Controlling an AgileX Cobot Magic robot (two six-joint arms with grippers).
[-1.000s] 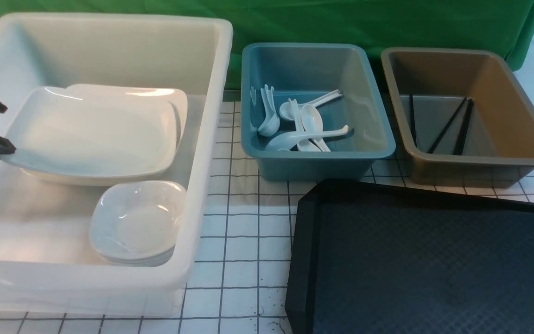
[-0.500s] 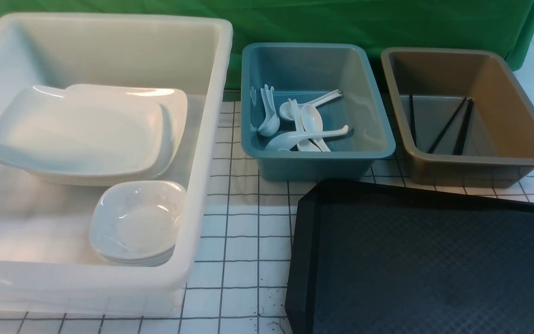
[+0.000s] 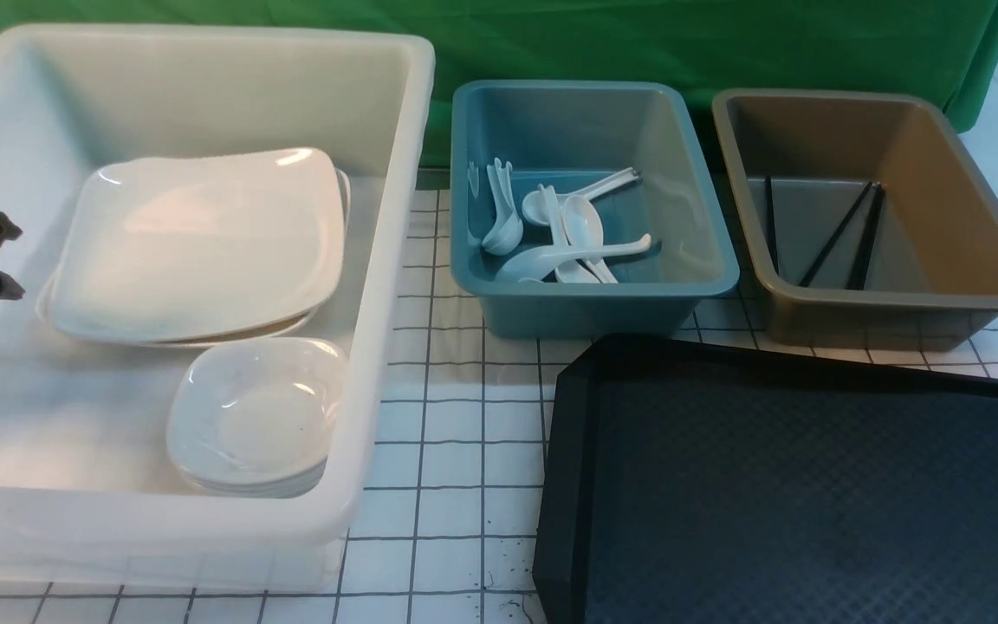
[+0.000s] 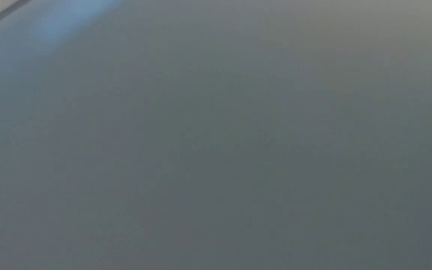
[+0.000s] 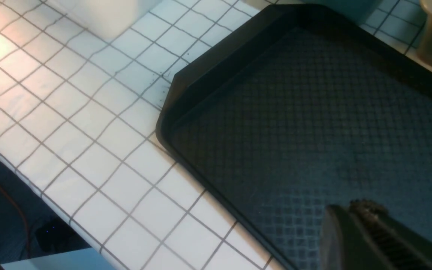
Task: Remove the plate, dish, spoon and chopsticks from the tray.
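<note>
The large white plate (image 3: pixel 196 243) lies on a stack of plates inside the white bin (image 3: pixel 395 217). My left gripper (image 3: pixel 5 260) is at the bin's left edge, open, apart from the plate. The left wrist view shows only grey blur. A stack of small white dishes (image 3: pixel 252 416) sits in the bin's near corner. Several white spoons (image 3: pixel 568 234) lie in the blue bin (image 3: pixel 716 260). Black chopsticks (image 3: pixel 837 234) lie in the brown bin (image 3: pixel 984 217). The black tray (image 3: pixel 767 485) shows bare in both views (image 5: pixel 313 112). My right gripper (image 5: pixel 351 212) is shut and holds nothing, over the tray's near right part.
White gridded table surface (image 3: pixel 456 433) lies between the white bin and the tray. A green cloth (image 3: pixel 638 43) hangs behind the bins. The table's edge (image 5: pixel 51 195) shows in the right wrist view.
The plate was tilted in my left gripper; it now lies flat on the stack, shifted right. My left gripper has let go and stands apart from it.
</note>
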